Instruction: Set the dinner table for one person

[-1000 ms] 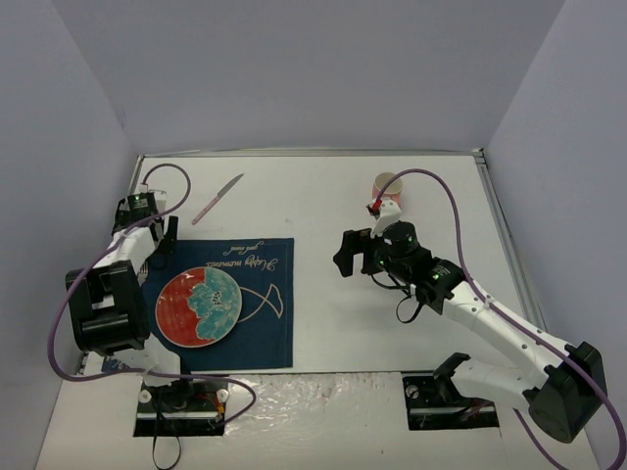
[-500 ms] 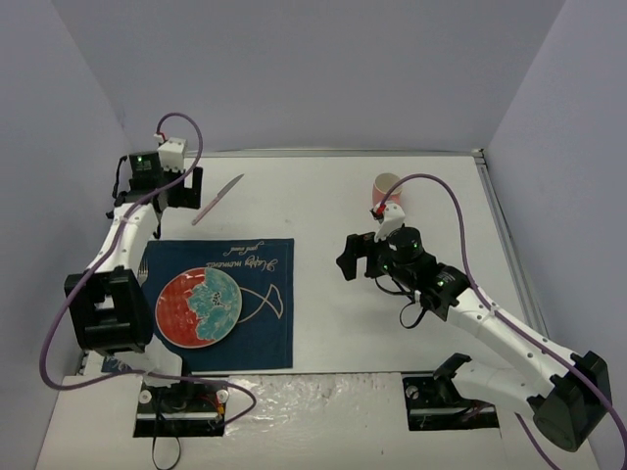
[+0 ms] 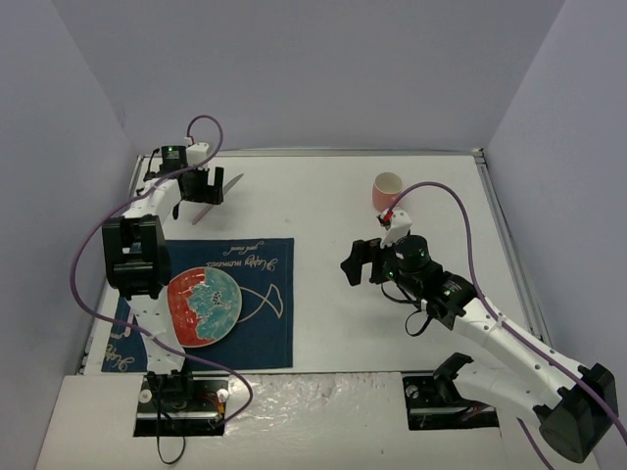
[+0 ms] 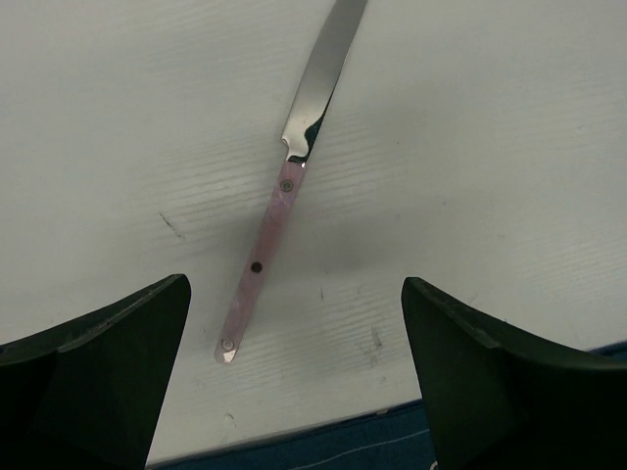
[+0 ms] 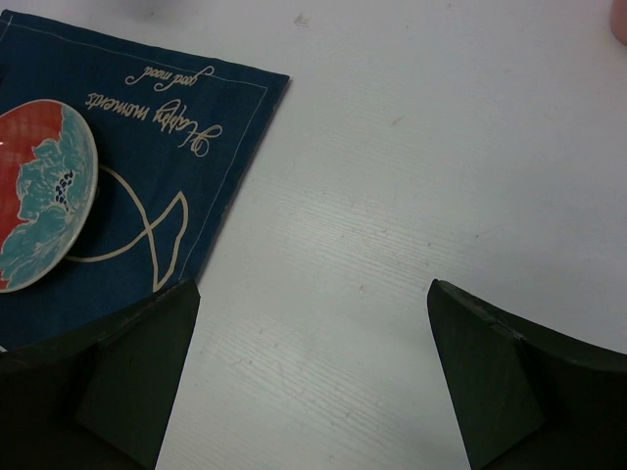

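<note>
The left gripper (image 4: 294,294) hovers with its jaws spread wide and nothing between them but bare tabletop and the pink handle of a knife (image 4: 284,186). The knife lies flat at the far left of the dinner table (image 3: 323,206), slanted, with its blade pointing away toward the far wall. In the wrist view, the handle's butt end sits closer to one finger than to the other.

The right gripper (image 5: 313,294) is likewise released and empty, hanging over open white surface near the middle of the table. Just to its left is the corner of a navy placemat (image 5: 147,127). A red-and-teal plate (image 3: 201,305) rests on the middle of that mat, at the near left of the table. A pink cup (image 3: 388,190) stands alone at the far side, right of centre and well apart from the mat.

The setting looks only part done, with knife and cup off the mat. A pickup of the knife appears to be the step in hand, and it carries risk. The handle is thin and flat against the table, so fingers that close too high could slide over it. Off-centre contact could spin the knife. Dropping too low could jam the fingertips into the tabletop.
</note>
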`<state>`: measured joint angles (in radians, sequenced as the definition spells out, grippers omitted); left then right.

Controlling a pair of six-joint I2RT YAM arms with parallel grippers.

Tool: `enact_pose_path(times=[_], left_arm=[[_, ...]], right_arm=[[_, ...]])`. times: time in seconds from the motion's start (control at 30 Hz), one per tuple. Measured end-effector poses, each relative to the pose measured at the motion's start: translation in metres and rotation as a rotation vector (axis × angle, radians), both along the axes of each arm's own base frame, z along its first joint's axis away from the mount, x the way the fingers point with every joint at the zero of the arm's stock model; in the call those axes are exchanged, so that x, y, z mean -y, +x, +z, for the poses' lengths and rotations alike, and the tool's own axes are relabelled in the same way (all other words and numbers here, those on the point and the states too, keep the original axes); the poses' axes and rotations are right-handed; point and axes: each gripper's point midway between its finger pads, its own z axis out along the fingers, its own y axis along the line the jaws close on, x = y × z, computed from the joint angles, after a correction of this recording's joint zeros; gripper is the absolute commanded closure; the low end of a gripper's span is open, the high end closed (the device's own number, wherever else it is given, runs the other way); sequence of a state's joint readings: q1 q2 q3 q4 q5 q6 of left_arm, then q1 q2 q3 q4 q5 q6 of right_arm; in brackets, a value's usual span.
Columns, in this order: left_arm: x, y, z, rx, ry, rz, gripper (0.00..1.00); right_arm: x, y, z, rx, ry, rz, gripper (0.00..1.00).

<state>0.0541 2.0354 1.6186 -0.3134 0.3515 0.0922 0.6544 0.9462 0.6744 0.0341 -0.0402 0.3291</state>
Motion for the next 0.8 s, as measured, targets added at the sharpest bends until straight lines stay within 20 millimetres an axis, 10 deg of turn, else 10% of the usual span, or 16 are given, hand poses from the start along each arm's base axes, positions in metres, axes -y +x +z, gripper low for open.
enact_pose_path(times=[0.4, 0.8], left_arm=[[0.007, 0.025, -0.056, -0.095, -0.009, -0.002, 0.24], [0.008, 0.027, -0.059, -0.118, 0.02, -0.005, 0.33]], right_arm=[[0.004, -0.004, -0.004, -0.014, 0.022, -0.024, 0.01], [0.004, -0.006, -0.009, -0.037, 0.034, -0.037, 0.01]])
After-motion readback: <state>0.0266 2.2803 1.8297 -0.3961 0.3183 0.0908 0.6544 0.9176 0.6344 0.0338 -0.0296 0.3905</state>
